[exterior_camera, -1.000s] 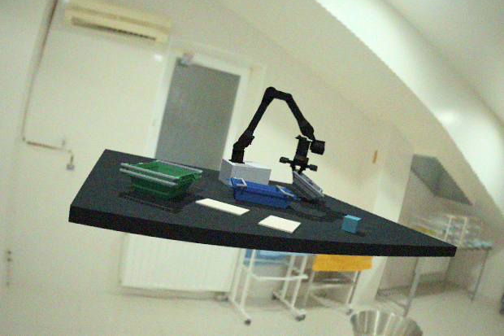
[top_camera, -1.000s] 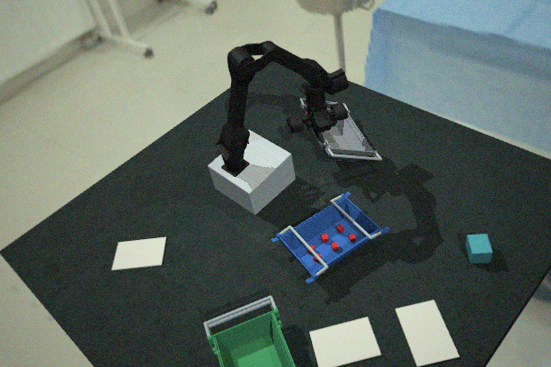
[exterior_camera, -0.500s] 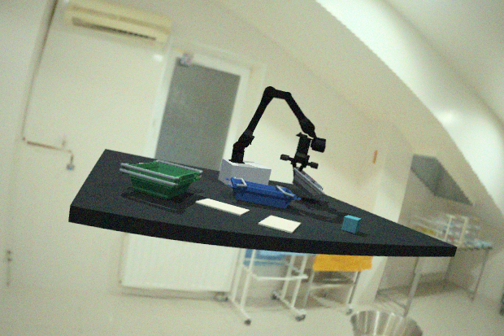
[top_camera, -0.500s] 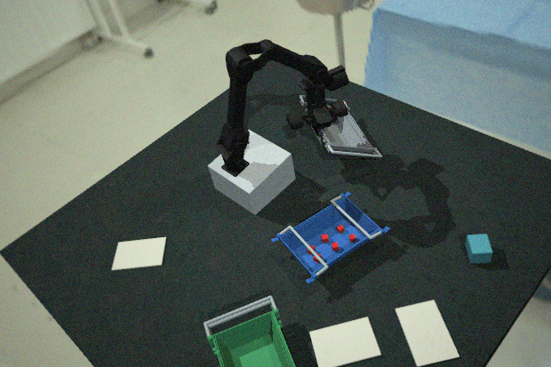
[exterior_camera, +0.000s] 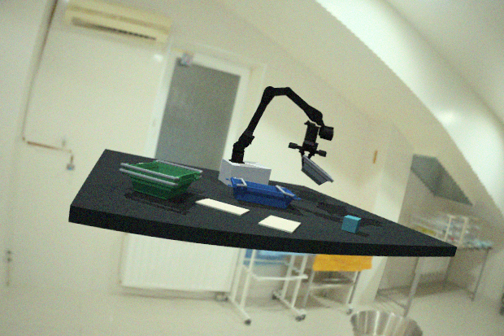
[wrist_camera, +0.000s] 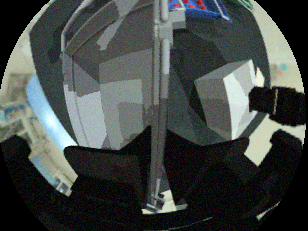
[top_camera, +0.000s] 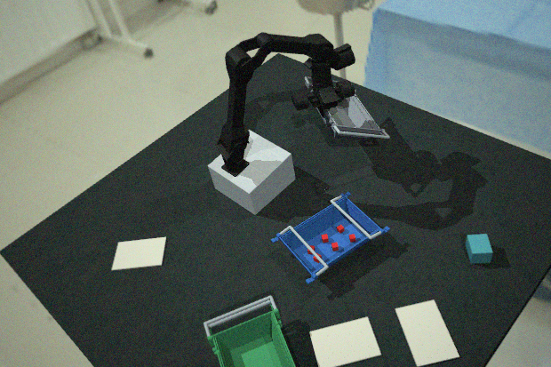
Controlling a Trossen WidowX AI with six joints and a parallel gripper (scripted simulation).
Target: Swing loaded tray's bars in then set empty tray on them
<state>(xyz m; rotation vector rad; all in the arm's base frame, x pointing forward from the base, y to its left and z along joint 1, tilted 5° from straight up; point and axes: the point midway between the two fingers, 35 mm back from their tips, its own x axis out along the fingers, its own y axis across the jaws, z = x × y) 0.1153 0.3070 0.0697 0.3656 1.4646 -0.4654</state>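
The loaded blue tray (top_camera: 365, 216) (exterior_camera: 262, 196) stands on the table with several small red blocks (top_camera: 334, 246) inside. Its two pale bars, the left one (top_camera: 307, 247) and the right one (top_camera: 350, 219), lie in across its top, one near each end. My gripper (top_camera: 328, 118) (exterior_camera: 306, 155) (wrist_camera: 154, 128) is shut on one long side wall of the empty grey tray (top_camera: 355, 115) (exterior_camera: 315, 172) (wrist_camera: 117, 74). The grey tray hangs above the table, steeply tilted, its far side lower than the held side. The top view hides the fingertips in part.
A green tray (top_camera: 256, 342) (exterior_camera: 156, 185) with grey bars stands at the near left of the blue tray. A teal cube (top_camera: 478, 248) (exterior_camera: 351, 224) and flat cream cards (top_camera: 345, 341) (exterior_camera: 280, 224) lie on the table. The white base block (top_camera: 274, 182) (exterior_camera: 244, 173) is under the arm.
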